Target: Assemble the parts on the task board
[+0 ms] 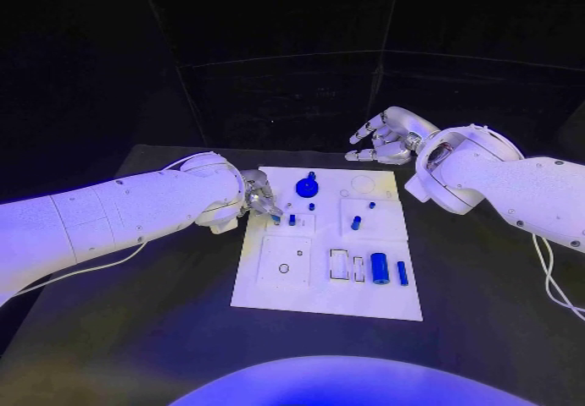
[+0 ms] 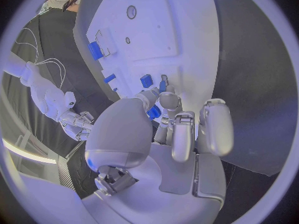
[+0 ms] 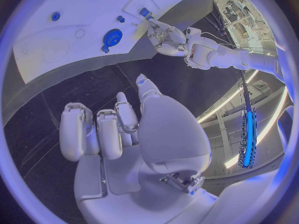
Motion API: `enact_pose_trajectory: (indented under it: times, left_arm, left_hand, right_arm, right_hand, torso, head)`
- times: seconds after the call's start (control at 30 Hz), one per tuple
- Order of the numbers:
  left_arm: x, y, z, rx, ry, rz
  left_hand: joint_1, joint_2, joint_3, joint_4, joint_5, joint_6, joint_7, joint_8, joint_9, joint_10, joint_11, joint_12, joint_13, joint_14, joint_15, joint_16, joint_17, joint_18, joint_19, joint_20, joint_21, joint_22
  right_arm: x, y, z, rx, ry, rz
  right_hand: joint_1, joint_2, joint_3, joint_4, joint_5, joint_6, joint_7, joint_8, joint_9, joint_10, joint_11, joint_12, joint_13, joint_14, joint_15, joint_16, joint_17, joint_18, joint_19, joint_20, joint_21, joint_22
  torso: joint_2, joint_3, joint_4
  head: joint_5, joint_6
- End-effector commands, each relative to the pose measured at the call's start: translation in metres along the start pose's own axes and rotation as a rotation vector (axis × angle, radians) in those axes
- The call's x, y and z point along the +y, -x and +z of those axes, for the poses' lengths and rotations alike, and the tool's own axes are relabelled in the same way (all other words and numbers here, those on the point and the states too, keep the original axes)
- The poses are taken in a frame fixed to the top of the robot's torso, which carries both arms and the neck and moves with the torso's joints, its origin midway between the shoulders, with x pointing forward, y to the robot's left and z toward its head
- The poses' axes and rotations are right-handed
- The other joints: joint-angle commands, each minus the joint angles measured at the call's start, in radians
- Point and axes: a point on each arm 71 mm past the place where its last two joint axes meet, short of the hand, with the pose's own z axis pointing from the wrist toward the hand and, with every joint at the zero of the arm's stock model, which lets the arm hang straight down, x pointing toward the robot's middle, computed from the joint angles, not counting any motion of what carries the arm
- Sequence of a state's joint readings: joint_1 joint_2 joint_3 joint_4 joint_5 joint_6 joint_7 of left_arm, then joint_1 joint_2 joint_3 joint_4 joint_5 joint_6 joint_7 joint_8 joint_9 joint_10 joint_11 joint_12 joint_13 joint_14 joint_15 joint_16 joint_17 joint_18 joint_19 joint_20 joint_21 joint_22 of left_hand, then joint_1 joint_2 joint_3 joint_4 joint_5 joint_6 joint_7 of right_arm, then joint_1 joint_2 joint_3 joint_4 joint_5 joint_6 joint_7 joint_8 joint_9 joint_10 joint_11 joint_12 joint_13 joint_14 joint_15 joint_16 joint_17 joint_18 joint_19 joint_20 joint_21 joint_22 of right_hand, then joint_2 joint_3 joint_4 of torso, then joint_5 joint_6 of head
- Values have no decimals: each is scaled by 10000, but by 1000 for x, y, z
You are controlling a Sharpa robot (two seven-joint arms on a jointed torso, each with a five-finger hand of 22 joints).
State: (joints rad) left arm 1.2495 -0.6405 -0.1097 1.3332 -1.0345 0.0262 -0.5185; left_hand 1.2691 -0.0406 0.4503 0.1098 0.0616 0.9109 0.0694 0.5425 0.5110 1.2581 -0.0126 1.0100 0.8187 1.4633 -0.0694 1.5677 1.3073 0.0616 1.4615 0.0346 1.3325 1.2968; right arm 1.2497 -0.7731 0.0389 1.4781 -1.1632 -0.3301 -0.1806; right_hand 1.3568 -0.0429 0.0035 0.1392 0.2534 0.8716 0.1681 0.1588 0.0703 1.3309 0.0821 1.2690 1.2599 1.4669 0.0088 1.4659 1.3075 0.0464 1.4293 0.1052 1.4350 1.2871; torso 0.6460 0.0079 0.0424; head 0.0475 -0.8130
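The left hand (image 1: 257,196) pinches a small blue part (image 1: 276,219) at the white board's (image 1: 292,292) left edge; its orientation is unclear. The right hand (image 1: 388,135) hovers empty, fingers apart.

Dim scene under blue-violet light; far background black. Task board (image 1: 327,245) is the brightest surface, mildly glaring. Soft shadows beside the arms on the table (image 1: 146,321). Wrist views bend strongly at their rims, with bright streaks.

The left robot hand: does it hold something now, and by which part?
The left robot hand has its fingertips at a small blue part on the task board, and holds it, but where cannot be told.
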Motion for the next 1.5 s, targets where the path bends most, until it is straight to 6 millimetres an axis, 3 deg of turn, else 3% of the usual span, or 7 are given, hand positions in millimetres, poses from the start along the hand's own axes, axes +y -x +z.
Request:
enact_pose_trajectory:
  times: [0.03, 1.5]
  left_arm:
    - [1, 2, 1, -107, 142, 292]
    - [-1, -8, 4, 537, 243, 987]
  left_hand:
    - [-17, 84, 1244, -1192, 15, 24, -69, 38, 390, 62, -20, 50, -14, 1075, -67, 31, 2635, 29, 58, -21, 51, 7]
    - [-162, 16, 1397, -1205, 58, 3, -104, 180, 481, 10, -49, -103, -254, 1075, -90, 31, 2635, 20, 76, -40, 79, 53]
  right_arm:
    - [2, 0, 0, 33, 100, -3]
    - [2, -1, 2, 126, 123, -17]
  right_hand:
    - [54, 37, 1, 47, 44, -1, -17, 43, -12, -38, -40, -9, 6, 628, -89, -36, 831, 147, -81, 14, -46, -6]
    - [78, 39, -2, 44, 51, 3, -19, 54, -12, -31, -42, 1, 12, 628, -92, -41, 826, 146, -77, 12, -47, -3]
  torso:
    - [1, 5, 5]
    - [2, 7, 2]
  head:
    - [3, 0]
    - [56, -88]
